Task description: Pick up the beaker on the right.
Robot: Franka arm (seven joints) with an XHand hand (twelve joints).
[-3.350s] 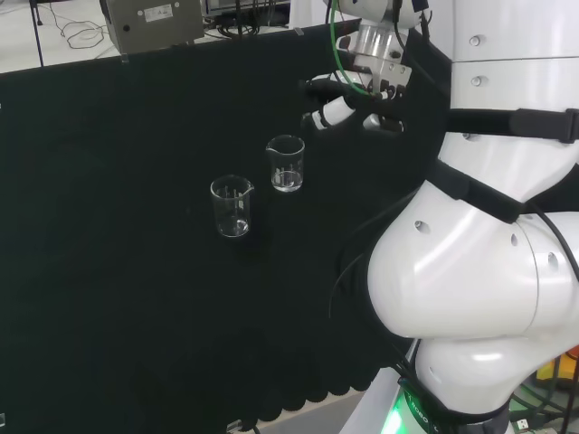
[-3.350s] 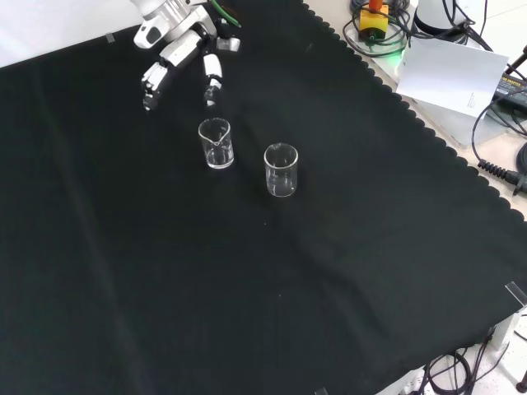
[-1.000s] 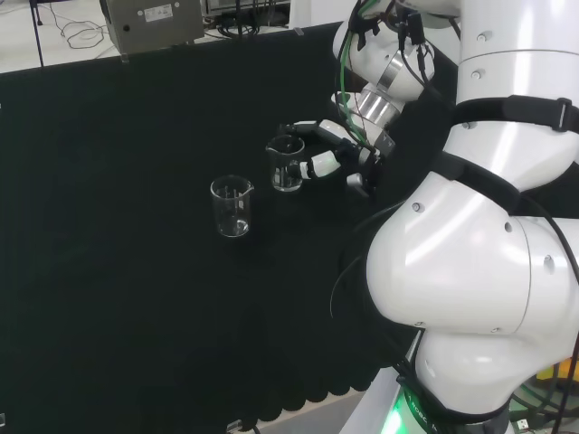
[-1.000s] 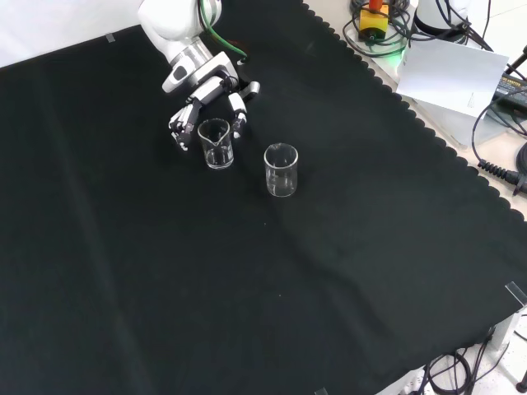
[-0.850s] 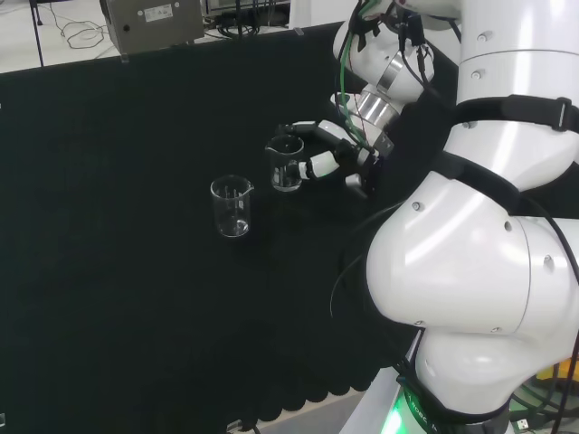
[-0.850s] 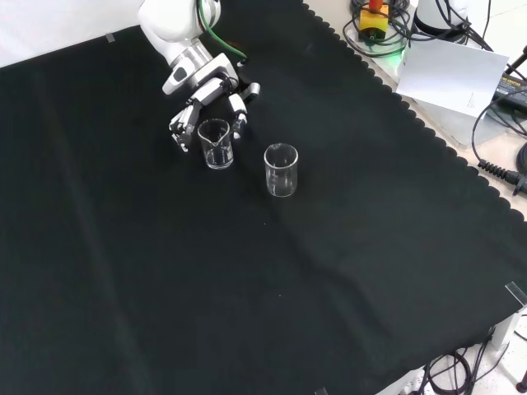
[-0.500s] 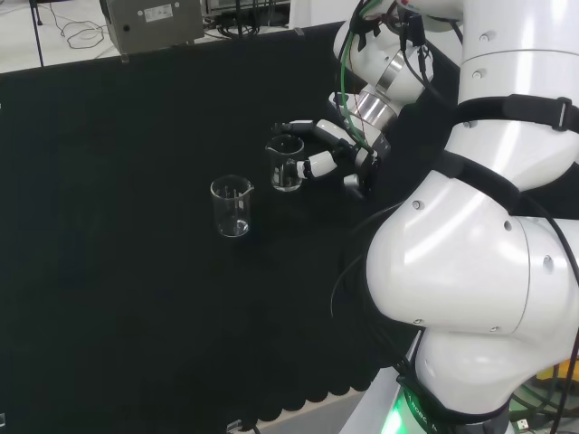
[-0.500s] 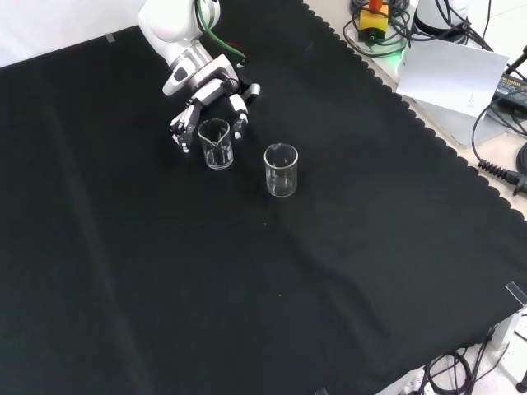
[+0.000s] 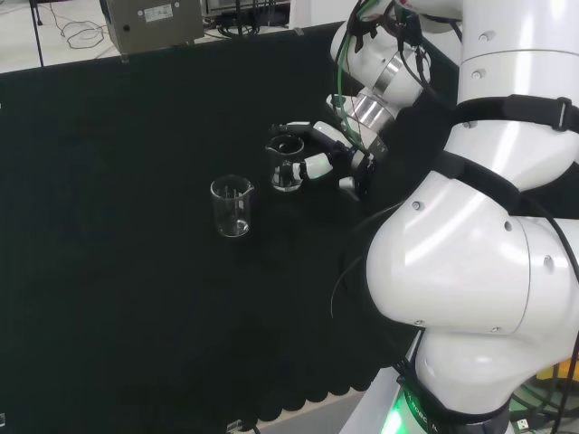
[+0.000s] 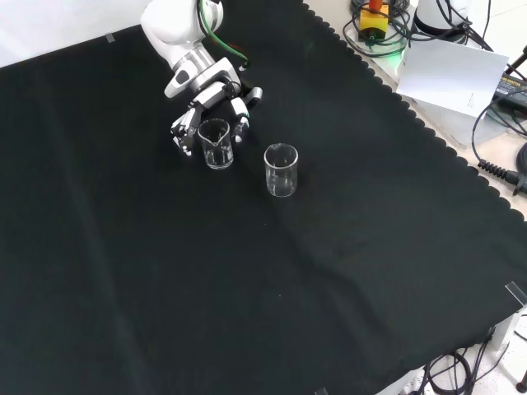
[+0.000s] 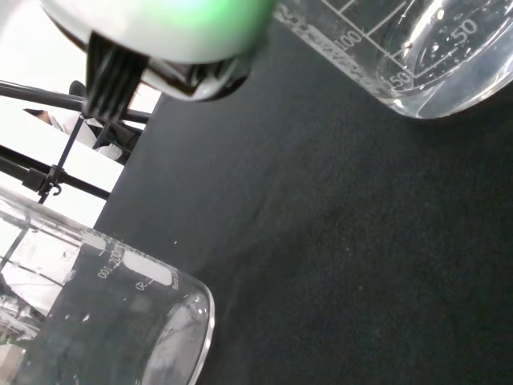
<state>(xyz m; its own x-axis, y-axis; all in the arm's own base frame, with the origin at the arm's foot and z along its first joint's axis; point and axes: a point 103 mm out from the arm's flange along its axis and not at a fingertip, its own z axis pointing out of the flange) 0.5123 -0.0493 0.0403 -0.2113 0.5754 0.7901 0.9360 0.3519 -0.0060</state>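
Knocking the glass over is my main worry, and I'll take the scene from nearest me outward as the head view shows it. Closest, on the bare black cloth of the bench (image 9: 109,271), stands the other beaker (image 9: 232,206), well apart from my target; it should be safe unless I swing wide when lifting. Beyond it and to the right in that view is the beaker (image 9: 286,164) I am after, upright on the cloth. My hand (image 10: 216,99) sits right at it, fingers (image 10: 183,132) spread to either side of the wall and bent partway, not yet closed on the glass as far as I can judge.

If one side meets the wall before the other, I expect the beaker to slide or tip. Smooth glass could also slip out as I lift.

The beaker itself is clear, short and straight-walled, with a pouring lip, printed graduation marks and a little clear liquid inside. In the front view (image 10: 216,143) it stands just left of, and slightly beyond, its twin (image 10: 281,169).
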